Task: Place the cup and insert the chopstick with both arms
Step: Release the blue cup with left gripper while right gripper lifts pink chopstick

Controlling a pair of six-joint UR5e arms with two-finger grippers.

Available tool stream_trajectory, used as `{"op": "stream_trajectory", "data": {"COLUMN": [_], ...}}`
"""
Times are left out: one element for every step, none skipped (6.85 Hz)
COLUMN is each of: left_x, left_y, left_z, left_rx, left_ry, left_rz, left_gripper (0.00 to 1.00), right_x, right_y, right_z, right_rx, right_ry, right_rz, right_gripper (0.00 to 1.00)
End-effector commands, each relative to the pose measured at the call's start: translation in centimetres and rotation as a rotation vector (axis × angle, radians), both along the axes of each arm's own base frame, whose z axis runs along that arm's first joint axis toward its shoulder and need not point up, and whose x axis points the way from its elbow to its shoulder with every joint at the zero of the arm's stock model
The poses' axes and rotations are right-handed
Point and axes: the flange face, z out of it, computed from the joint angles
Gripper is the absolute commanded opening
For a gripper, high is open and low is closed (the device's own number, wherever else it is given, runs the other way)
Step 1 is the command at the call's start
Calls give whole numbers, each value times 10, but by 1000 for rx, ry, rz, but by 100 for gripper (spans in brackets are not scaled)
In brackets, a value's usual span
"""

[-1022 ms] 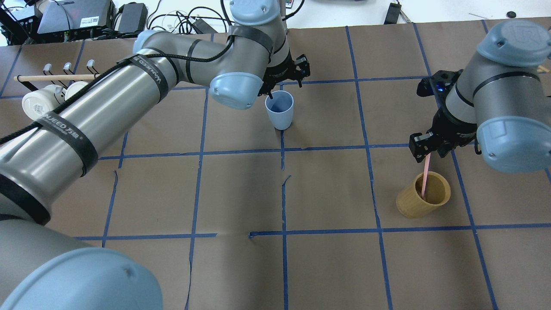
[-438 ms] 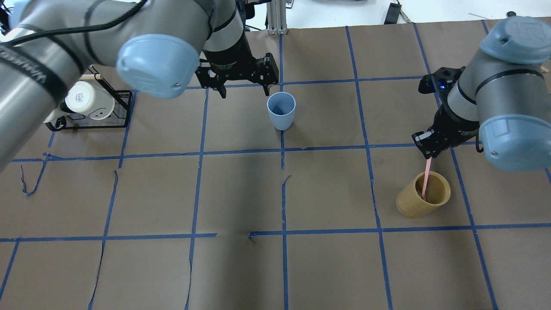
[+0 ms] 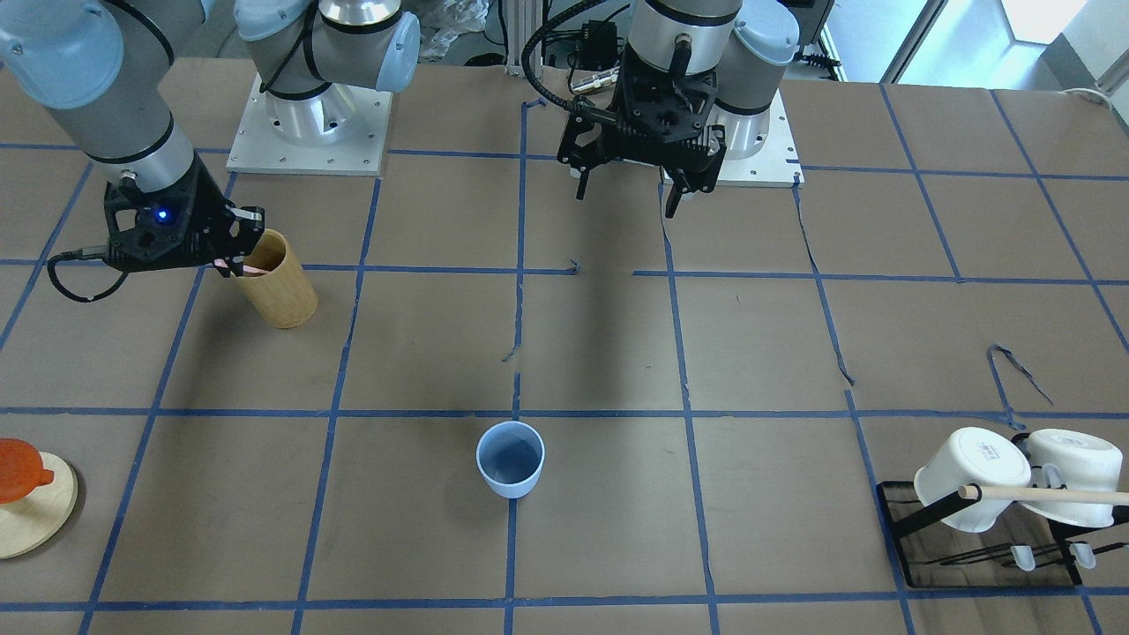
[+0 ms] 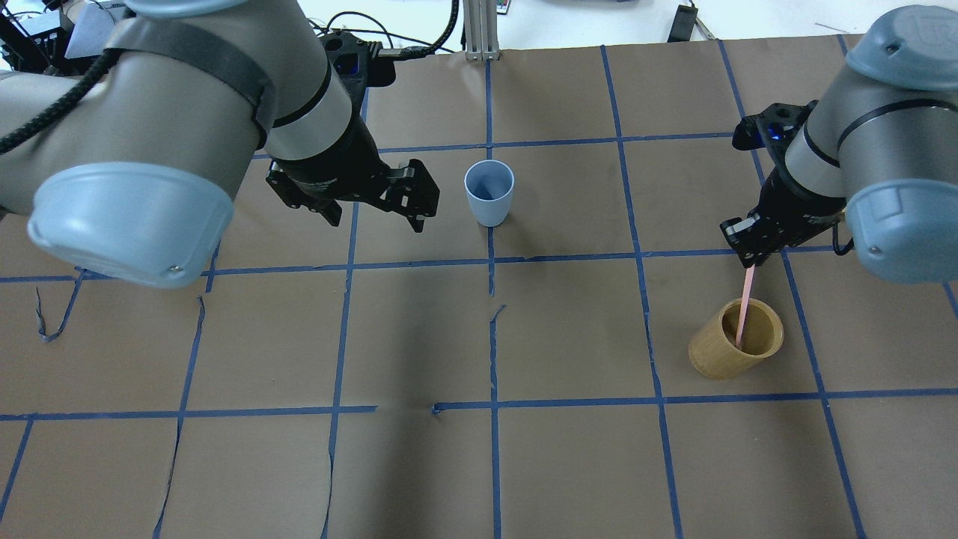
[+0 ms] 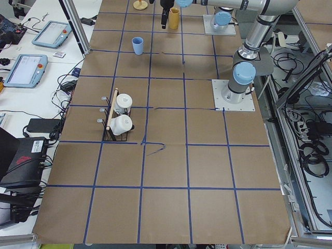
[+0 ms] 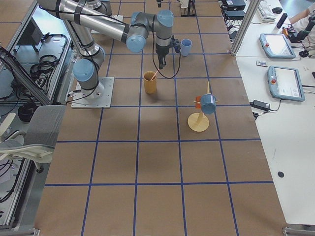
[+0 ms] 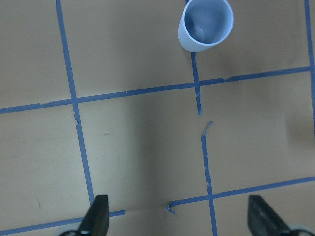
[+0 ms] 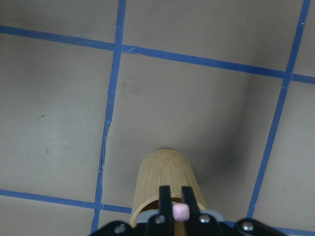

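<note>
The light-blue cup (image 4: pixel 489 193) stands upright and alone on the brown paper; it also shows in the front view (image 3: pixel 510 459) and the left wrist view (image 7: pixel 205 24). My left gripper (image 4: pixel 374 221) is open and empty, raised above the table to the cup's left and apart from it. My right gripper (image 4: pixel 748 256) is shut on the top of a pale-pink chopstick (image 4: pixel 743 307). The chopstick's lower end stands inside the tan bamboo cylinder (image 4: pixel 711 359). In the right wrist view the fingers (image 8: pixel 165 196) pinch the pink tip (image 8: pixel 180 211) above the cylinder (image 8: pixel 165 177).
A black rack (image 3: pixel 970 538) with two white mugs (image 3: pixel 970 476) and a wooden rod (image 3: pixel 1050 494) stands on the left arm's side. A round wooden stand with an orange piece (image 3: pixel 22 476) sits beyond the bamboo cylinder. Blue tape lines grid the paper.
My left gripper has left the cup's rim, opened wide and drawn away to the cup's left. The cup stays put. My right gripper has just closed on the chopstick and has shifted only slightly.
</note>
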Motion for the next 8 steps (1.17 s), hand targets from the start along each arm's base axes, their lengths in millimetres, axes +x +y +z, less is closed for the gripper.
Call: {"op": "stream_trajectory", "data": {"left_x": [35,64,91,88,84,84,85,86], "left_y": [-9,-14,-30,-37,-33,-29,-28,-24], "left_z": [30,51,63,62,61,64,66,71], "left_rx": [-28,2,13,19,16,6,1,-8], "left_ry": [-31,-47,-47,-38,-35,-33,-33,-37], "left_rz": [-29,-80,-47,-15,-21,-23,-8,-5], "left_gripper": [100,100,100,100,100,100,100,100], "right_x": [-2,-1,-1,6,13,20,48,98], "right_y": [-9,-11,-13,-17,-24,-41,-68,-92], "right_z": [53,85,124,165,191,197,188,177], "right_rx": [22,21,6,-54,-126,-214,-308,-406], "right_ry": [-5,-5,-4,-51,-101,-129,-135,-150], "right_rz": [-4,-2,-1,-15,-32,-79,-64,-57], "right_gripper": [0,0,0,0,0,0,0,0]}}
